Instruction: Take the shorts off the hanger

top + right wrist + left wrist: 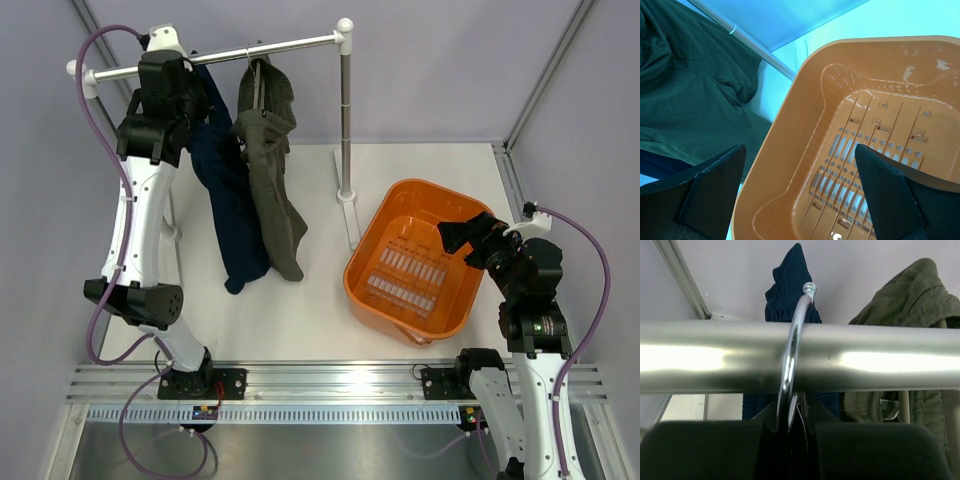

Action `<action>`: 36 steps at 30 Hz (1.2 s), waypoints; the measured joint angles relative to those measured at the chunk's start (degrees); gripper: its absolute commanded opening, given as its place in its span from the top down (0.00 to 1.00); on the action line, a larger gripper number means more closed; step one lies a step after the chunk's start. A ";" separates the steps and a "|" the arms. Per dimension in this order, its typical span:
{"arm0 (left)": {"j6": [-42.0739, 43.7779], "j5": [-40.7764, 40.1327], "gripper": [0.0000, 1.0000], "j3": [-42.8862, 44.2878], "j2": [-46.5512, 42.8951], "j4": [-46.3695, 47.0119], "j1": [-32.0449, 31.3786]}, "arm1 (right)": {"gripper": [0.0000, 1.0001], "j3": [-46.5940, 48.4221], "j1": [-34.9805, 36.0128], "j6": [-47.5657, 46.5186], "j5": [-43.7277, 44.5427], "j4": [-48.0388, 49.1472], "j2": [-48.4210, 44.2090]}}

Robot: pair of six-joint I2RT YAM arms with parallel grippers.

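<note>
The olive-green shorts (pixel 268 160) hang from a hanger on the silver rail (pixel 300 43), reaching down to the table. They also show in the left wrist view (pixel 920 300) and the right wrist view (pixel 690 95). My left gripper (pixel 182 88) is up at the rail, left of the shorts. In its wrist view it (pixel 790 429) is shut on the neck of a metal hanger hook (pixel 790 355) that sits over the rail, in front of a navy garment (pixel 790 290). My right gripper (pixel 462 234) is open and empty above the orange basket (pixel 375 225).
The navy garment (pixel 225 200) hangs next to the shorts, on their left. The rail's upright post (pixel 347 130) stands between the clothes and the basket. The basket's inside (pixel 805 150) shows under the right gripper (pixel 800 155). Grey walls enclose the white table.
</note>
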 measured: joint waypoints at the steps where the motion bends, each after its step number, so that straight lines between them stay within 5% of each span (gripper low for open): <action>1: 0.22 0.02 1.00 0.48 -0.02 -0.81 0.00 | 0.01 0.00 0.00 0.00 -0.04 0.00 0.00; 20: 2.29 0.59 1.00 -4.87 -11.02 -1.95 -0.48 | 0.01 -0.02 0.00 -0.44 -1.75 0.04 0.00; 36: 2.34 -5.03 1.00 -35.04 -34.27 -2.12 -13.11 | 0.00 -1.66 0.00 -1.27 -4.68 0.07 -0.79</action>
